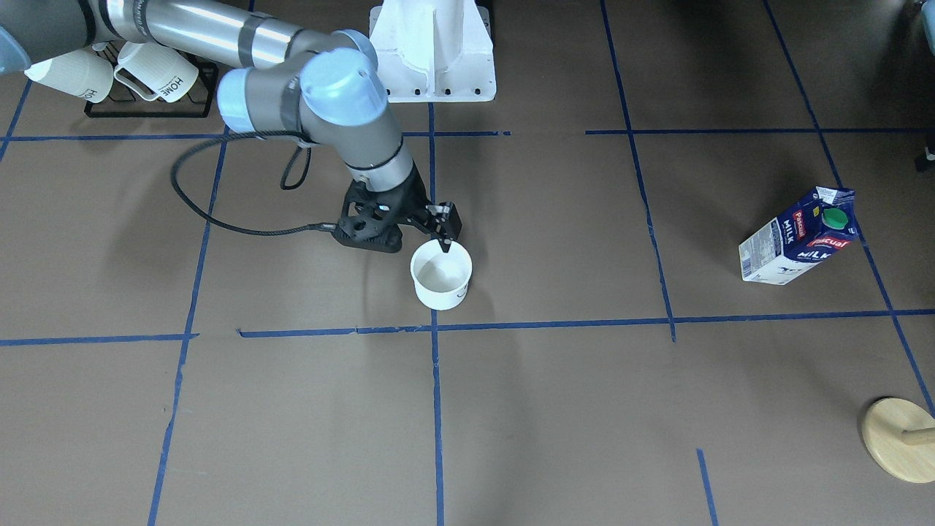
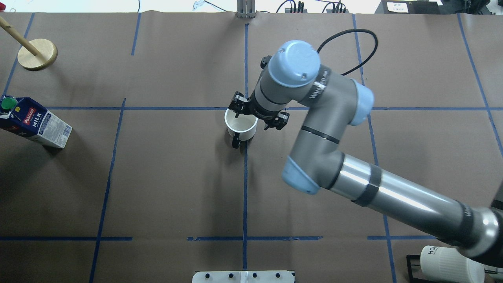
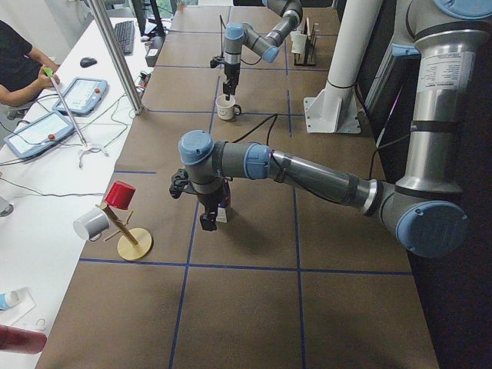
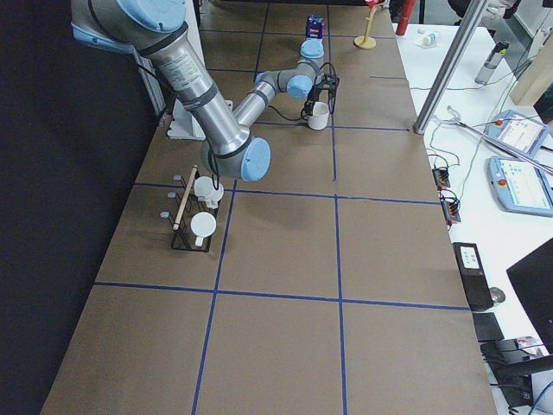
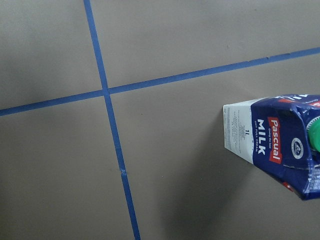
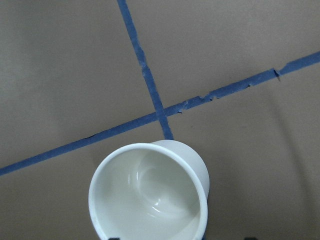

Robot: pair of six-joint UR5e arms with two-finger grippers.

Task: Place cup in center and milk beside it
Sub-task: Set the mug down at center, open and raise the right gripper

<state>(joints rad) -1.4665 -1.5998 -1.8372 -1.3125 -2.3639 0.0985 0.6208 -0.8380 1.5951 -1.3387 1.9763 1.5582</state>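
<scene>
Tabletop [image 1: 555,409] brown, blue tape grid [image 1: 437,409]; right hand [image 2: 255,118] spread over cup [image 2: 241,124]; left hand [image 3: 209,219] unclear.

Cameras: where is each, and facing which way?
Front: across the table, facing the pedestal; right arm, cup.
Overhead: behind the pedestal, looking down; right arm, milk.
Left side: table's left end; left arm nearest.
Right side: table's right end; right arm nearest.
Left wrist: down on milk; no arm.
Right wrist: down into cup; no arm.
Shared: overhead shows both wrists' targets.

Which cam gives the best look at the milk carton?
Exterior front-facing: whole milk carton, unobstructed, lettering readable. Overhead has it at the frame edge; left wrist is closer but cropped; side views show it tiny; right wrist misses it.
</scene>
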